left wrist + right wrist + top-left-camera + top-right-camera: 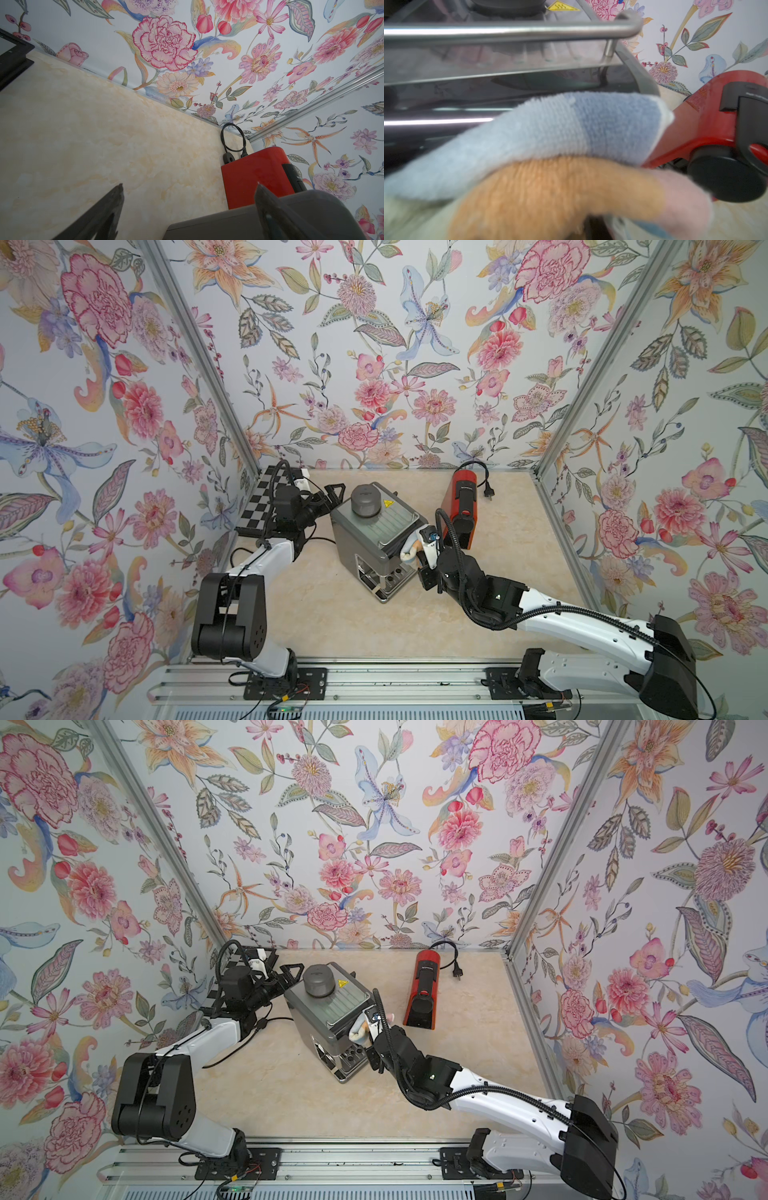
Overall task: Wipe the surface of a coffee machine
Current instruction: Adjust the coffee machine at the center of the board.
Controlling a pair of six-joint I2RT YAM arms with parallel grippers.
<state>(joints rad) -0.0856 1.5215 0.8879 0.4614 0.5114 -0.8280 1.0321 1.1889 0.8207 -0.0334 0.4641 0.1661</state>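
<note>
My right gripper [412, 549] pinches a cloth [550, 135] against the grey coffee machine's [376, 526] right side. My left gripper [334, 493] stands open.

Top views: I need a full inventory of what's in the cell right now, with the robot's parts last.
grey coffee machine: one, grey and steel, mid-table
red coffee machine: one, red and black, beside the grey one, toward the back wall
cables: two, black, one with a plug behind the red machine, one on the table left of the grey machine
cloth: one, blue, orange and pink, at the grey machine's upper corner nearest the red one
checkerboard: one, black and white, far left edge of the table
table: one, beige marbled
walls: three, floral
rail: one, aluminium, front edge
left hand: black, open, empty, by the grey machine's far left side
right hand: shut on the cloth
</note>
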